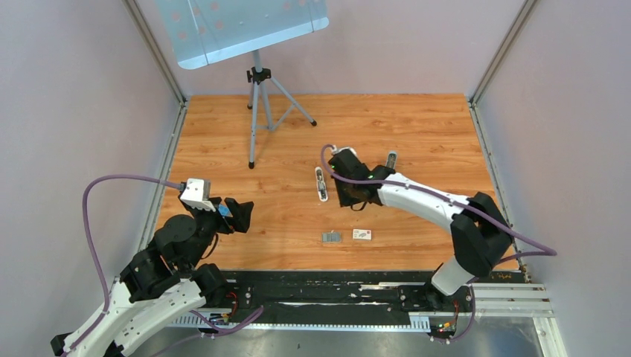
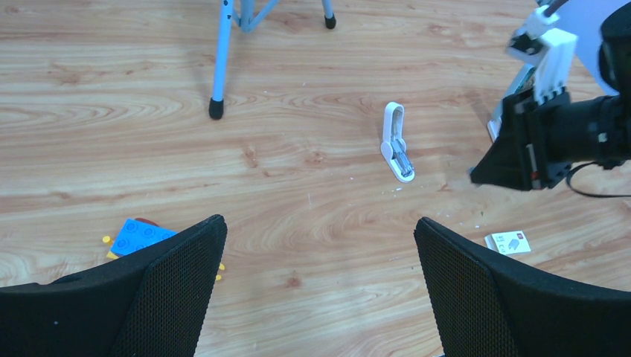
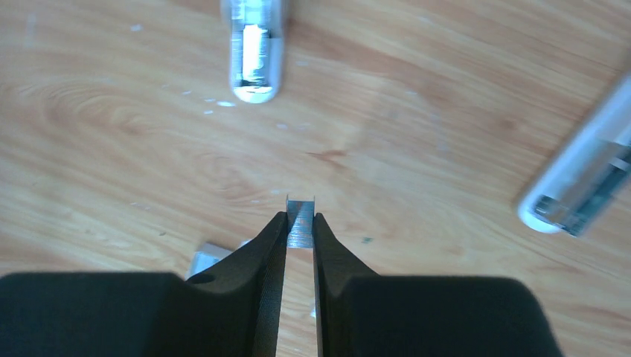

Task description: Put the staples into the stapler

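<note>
Two white staplers lie open on the wooden table: one just left of my right gripper, the other (image 1: 391,160) (image 3: 584,186) to its right. My right gripper (image 1: 356,201) (image 3: 300,223) is shut on a short grey strip of staples (image 3: 300,216) and holds it above the table, a little short of the first stapler. More staples (image 1: 332,236) (image 3: 208,259) lie on the table nearer the arms. My left gripper (image 1: 242,212) (image 2: 320,227) is open and empty, off to the left.
A small white printed box (image 1: 362,234) (image 2: 510,242) lies beside the loose staples. A tripod (image 1: 257,111) with a reflector panel stands at the back. A blue toy brick (image 2: 141,236) lies under my left gripper. Walls close in both sides.
</note>
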You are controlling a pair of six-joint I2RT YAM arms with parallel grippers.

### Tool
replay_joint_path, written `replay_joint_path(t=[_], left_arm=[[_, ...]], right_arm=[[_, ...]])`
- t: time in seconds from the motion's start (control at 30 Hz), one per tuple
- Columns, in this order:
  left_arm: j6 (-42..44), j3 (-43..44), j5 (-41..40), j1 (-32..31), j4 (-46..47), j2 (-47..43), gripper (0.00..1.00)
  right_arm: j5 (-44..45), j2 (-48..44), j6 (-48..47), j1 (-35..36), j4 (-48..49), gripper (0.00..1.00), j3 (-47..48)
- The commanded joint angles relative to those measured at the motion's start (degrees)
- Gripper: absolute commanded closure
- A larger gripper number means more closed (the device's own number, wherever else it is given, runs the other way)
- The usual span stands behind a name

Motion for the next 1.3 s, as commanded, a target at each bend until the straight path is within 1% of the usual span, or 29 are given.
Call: replay_joint_path(t=[0.0,0.2,0.33,0.43,0.7,1.27], left_arm=[[0.91,-0.17,-0.2,0.39,-0.01,-0.33,0.0],[1.06,-0.33,0.43,0.35,0.17,-0.49,0.0],[1.16,-0.33,0.74,0.35,0.33,-0.44,0.0],[1.14,-0.32,0.89,0.34,0.33,-0.45,0.0],[1.17,-0.37,1.0,0.35,0.33,-0.73,0.0],[1.27,-0.4,0.9,0.35,0.43,-1.12,0.0]], right_arm=[[3.24,-5.59,-0.98,-6.09,-2.03,0.8,-5.51],[4.59,-10.68,-0.36,-15.67,-1.95,0.8,-10.59],[4.71,-11.72,0.09,-20.0,-1.87,0.8,-11.98],[4.25,-11.61,0.1,-21.86,-1.39,0.8,-12.22],[2.16,-9.79,-0.08,-24.3,0.89,0.8,-12.95],[0.98,-6.29,0.36,-26.0,2.88,0.81,-12.44]])
